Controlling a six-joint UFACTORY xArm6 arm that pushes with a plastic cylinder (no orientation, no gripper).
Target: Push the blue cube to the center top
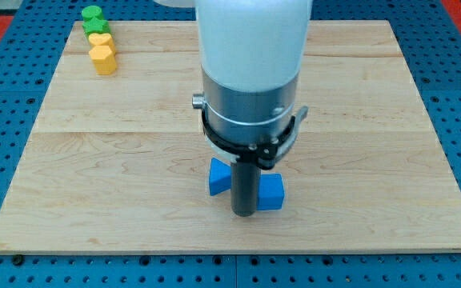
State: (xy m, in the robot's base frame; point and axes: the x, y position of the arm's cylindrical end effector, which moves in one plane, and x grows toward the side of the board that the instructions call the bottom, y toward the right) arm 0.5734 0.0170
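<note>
standing: my tip [244,214] sits between two blue blocks, low-centre of the board [374,160].
blue cube [271,193]: at my 3 o'clock, touching or v. nearly; square faces, so no long axis to mind.
other blue block [219,176]: at my 10 o'clock, wedge-ish, partly behind the rod; exact shape unclear.
tip state: plain rod, nothing to spread or pinch; only leans on things.
goal: centre top is 12 o'clock from the cube, well apart.
judgement: i'm beside it, not below; prob. need to get round to its 6 o'clock, then shove up.
surface: flat pale wood, looks smooth.
room: lane to 12 hidden behind my arm. yellow blocks [101,50] and green block [93,14] far at 10-11 o'clock, out of the way.
</note>
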